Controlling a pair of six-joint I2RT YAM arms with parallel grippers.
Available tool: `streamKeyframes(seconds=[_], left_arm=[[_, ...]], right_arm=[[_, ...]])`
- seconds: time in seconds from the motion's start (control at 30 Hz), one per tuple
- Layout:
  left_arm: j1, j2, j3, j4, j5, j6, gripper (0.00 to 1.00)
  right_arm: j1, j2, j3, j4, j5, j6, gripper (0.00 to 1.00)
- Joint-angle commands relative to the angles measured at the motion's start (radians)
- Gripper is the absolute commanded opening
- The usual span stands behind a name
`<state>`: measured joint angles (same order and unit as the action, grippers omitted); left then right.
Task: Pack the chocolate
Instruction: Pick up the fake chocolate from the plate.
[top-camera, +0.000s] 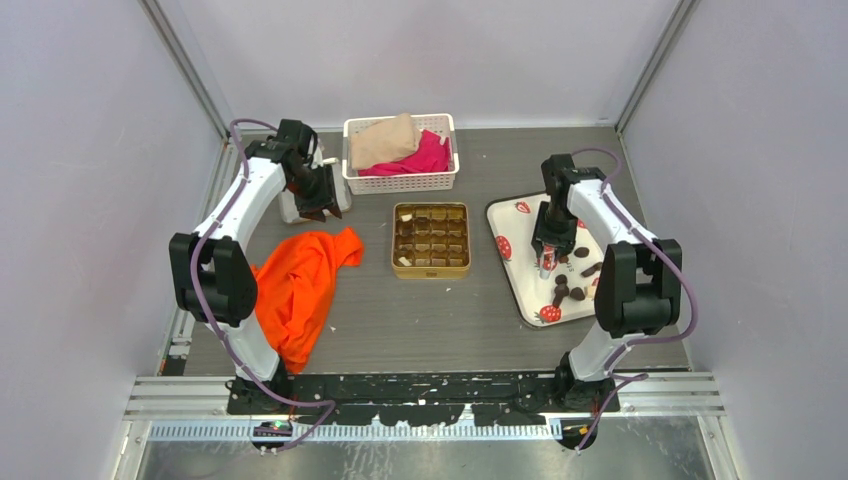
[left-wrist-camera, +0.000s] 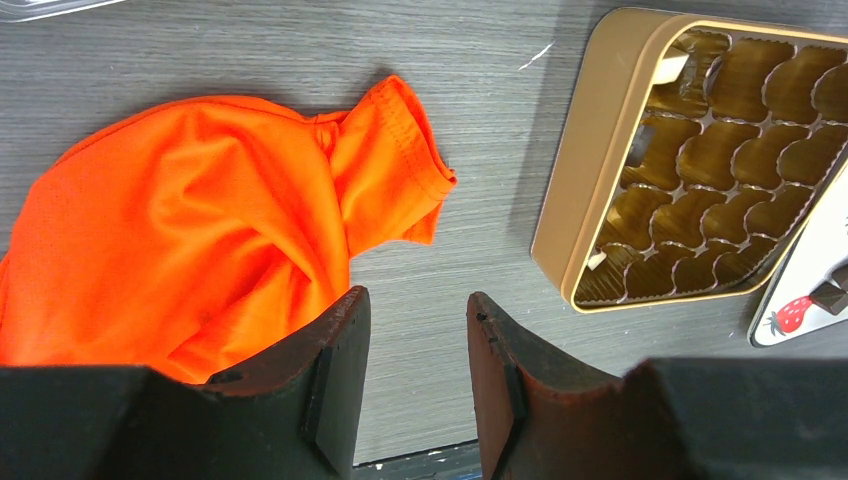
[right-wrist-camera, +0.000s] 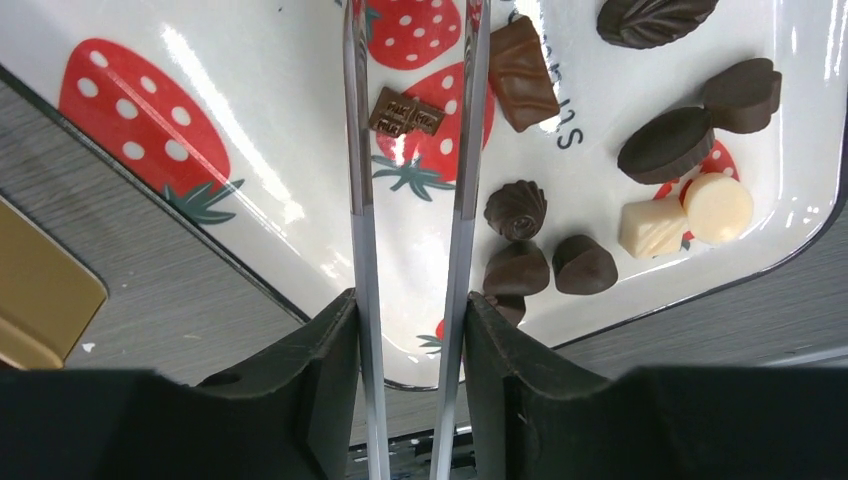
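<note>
Nearest us, the right gripper (right-wrist-camera: 412, 310) was clenched on tongs (right-wrist-camera: 358, 150), one finger pressed against each steel blade. The blades ran away from us over the tray (right-wrist-camera: 250, 160), with a narrow gap between them. In that gap sat a flat piece (right-wrist-camera: 407, 113), its long axis crosswise from blade to blade and slightly tilted. We could not tell whether the blades pinched it or merely flanked it. More chocolate (right-wrist-camera: 585, 265) lay loose on the tray to the right of the tongs. Among it were a brown bar (right-wrist-camera: 522, 72) pointing roughly along the blades, several dark rounds, and two cream pieces (right-wrist-camera: 718, 207) near the rim. The left gripper (left-wrist-camera: 418, 320) hung released, jaws about half apart with nothing between them. It hung over the table (left-wrist-camera: 450, 80), between the cloth (left-wrist-camera: 200, 230) and the tin (left-wrist-camera: 570, 200).
</note>
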<state>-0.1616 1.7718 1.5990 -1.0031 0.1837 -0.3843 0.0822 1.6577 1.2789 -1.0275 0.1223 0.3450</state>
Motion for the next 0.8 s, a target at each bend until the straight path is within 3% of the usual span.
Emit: streamKeyframes(seconds=[0.0,0.5,0.77], left_arm=[[0.008,-0.001,0.041,0.012,0.005,0.010,0.42],[0.008,0.020,0.063,0.009,0.000,0.015,0.42],[0.008,0.026,0.065,0.008,-0.003,0.018,0.42]], right_arm=[[-0.013,0.022,0.031,0.031,0.045,-0.026,0.44],[-0.028,0.122,0.111,0.032,0.060,-0.069,0.47],[-0.042,0.152,0.125,0.039,0.054,-0.081,0.37]])
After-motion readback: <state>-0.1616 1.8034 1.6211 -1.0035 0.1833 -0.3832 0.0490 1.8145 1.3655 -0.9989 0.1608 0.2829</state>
